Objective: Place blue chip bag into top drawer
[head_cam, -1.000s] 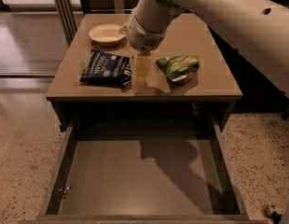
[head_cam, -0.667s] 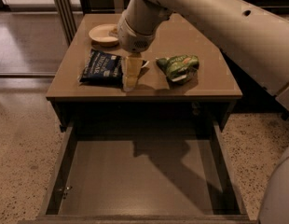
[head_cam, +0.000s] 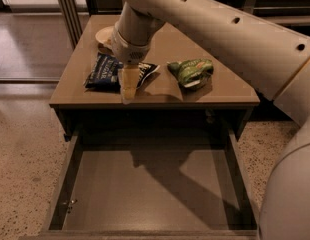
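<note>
Since a second ago your gripper (head_cam: 128, 95) has swung left across the table (head_cam: 222, 86), from the gap between the two bags to the front edge, where it now stands over the right part of the blue bag (head_cam: 102, 72). It covers the bag's middle, so you cannot tell whether it touches the foil, or whether it is open or closed. One dark corner shows on its right side. The bag lies on the table's left front; the green bag (head_cam: 191, 72) lies on the right front. The arm (head_cam: 210, 26) hides most of the plate (head_cam: 103, 35) at the table's back left. Below the table's front the drawer (head_cam: 120, 199) stands pulled out, its near edge cut off.
</note>
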`<state>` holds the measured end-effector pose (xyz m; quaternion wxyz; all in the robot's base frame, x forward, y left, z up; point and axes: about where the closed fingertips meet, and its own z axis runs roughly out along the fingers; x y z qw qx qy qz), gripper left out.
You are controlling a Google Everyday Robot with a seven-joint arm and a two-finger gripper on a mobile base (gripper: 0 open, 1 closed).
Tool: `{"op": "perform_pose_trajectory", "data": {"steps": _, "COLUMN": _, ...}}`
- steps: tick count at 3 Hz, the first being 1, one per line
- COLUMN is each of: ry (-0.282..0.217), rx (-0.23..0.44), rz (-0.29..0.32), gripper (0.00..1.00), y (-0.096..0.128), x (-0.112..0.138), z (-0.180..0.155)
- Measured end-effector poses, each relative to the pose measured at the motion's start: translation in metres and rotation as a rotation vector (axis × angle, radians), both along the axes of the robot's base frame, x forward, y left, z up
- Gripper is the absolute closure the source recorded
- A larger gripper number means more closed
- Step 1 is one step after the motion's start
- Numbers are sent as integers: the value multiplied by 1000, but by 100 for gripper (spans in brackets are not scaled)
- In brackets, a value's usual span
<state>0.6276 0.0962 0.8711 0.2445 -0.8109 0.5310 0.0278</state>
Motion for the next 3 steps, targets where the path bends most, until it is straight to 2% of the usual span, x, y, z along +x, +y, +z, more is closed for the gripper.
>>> {"op": "perform_pose_trajectory", "data": {"steps": 1, "ry": 3, "rx": -38, "rz": -6, "gripper": 0, "y": 7, "x": 0, "z": -22}}
{"op": "perform_pose_trajectory", "data": {"steps": 2, "ry": 5, "rx": -51, "rz": -9, "gripper": 16, "y": 9, "x": 0, "z": -29}}
{"op": "perform_pose_trajectory", "data": {"steps": 3, "ry": 6, "rx": -51, "rz": -8, "gripper": 39, "y": 9, "x": 0, "z": -29}}
